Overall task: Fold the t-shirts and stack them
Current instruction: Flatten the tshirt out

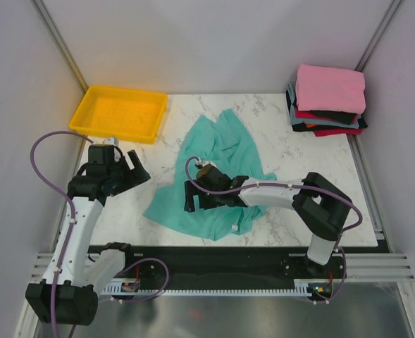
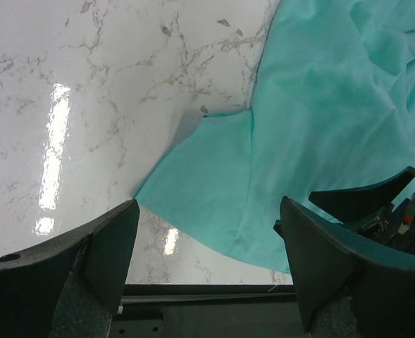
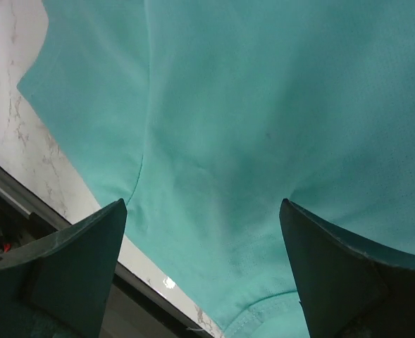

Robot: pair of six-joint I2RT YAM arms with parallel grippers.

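At the far left corner sits one shallow rectangular tray of glossy yellow plastic (image 1: pixel 114 132), with raised walls and rounded corners, on a counter (image 1: pixel 277 134) of polished white stone veined in grey, shiny enough to throw back the lights. Just in front of the tray the left end effector (image 1: pixel 138 169) hangs above bare marble. Its two dark, wedge-shaped matte fingers (image 2: pixel 108 246) are spread wide with nothing between them, and it points toward the cloth beside it. In the middle of the counter lies one loose teal short-sleeved t-shirt (image 1: pixel 225 144) of soft, fine-knit fabric, unfolded and rumpled. It is bunched into ridges toward the back and spreads flatter toward the near edge, where a sleeve or corner tapers to a point on the stone. The right end effector (image 1: pixel 191 197) is low over the front part of that shirt. Its two fingers (image 3: pixel 87 260) stand apart, one at each side of a smooth stretch of teal, holding nothing. I cannot tell whether the tips touch the cloth. At the far right corner stands one stack of folded cloth t-shirts (image 1: pixel 327 121), squared but a little uneven. A soft pink folded t-shirt (image 1: pixel 330 86) lies on top, and below it show edges of black, red and grey-blue, with a sliver of orange. In all I count two arms, one tray, one loose shirt and one stack.
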